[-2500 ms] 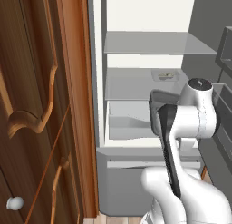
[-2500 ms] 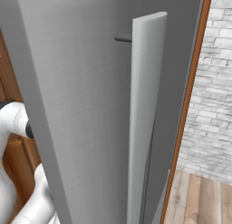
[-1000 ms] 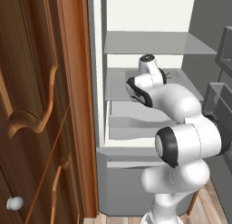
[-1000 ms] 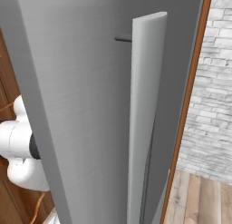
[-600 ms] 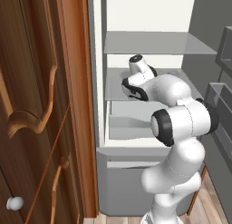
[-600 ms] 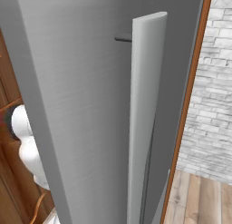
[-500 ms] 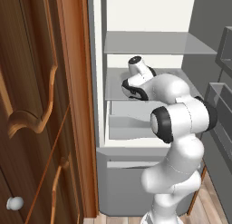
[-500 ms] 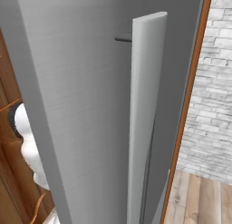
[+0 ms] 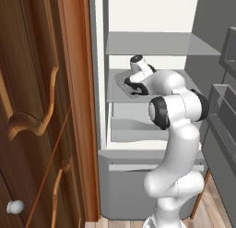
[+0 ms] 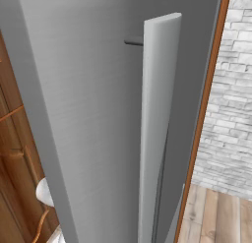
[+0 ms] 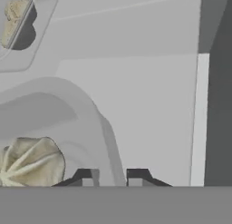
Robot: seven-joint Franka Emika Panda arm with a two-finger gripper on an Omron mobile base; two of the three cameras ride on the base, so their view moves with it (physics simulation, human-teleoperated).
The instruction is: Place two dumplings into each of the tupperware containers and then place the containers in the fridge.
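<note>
The task is nearing its end, as far as I can judge. The fridge [image 9: 147, 10] is standing open and the arm [image 9: 177, 111] is reaching deep into it, over the middle shelf [image 9: 117, 95].

In the hand view, two containers are lying on that grey shelf. The far container [image 11: 41, 26] is sitting apart, toward the upper left, with pale dumplings [image 11: 13, 14] showing in it; how many is too blurred to tell. The near container [image 11: 68, 94] is lying right under the hand, and one pleated dumpling [image 11: 31, 162] is showing in its corner, the rest of its inside being cut off by the frame edge.

The claw [image 11: 112, 177] is straddling the near container's side wall, one dark tip on each side of the rim with a narrow gap between them. Whether it is pinching that wall or standing just free of it, I cannot tell.

So the filling seems done, though the count of two per container cannot be confirmed from here. Both containers are already resting inside the fridge. What is likely left is letting go of the near container, if it is being held at all, and drawing the arm out past the door [image 10: 98, 89].
</note>
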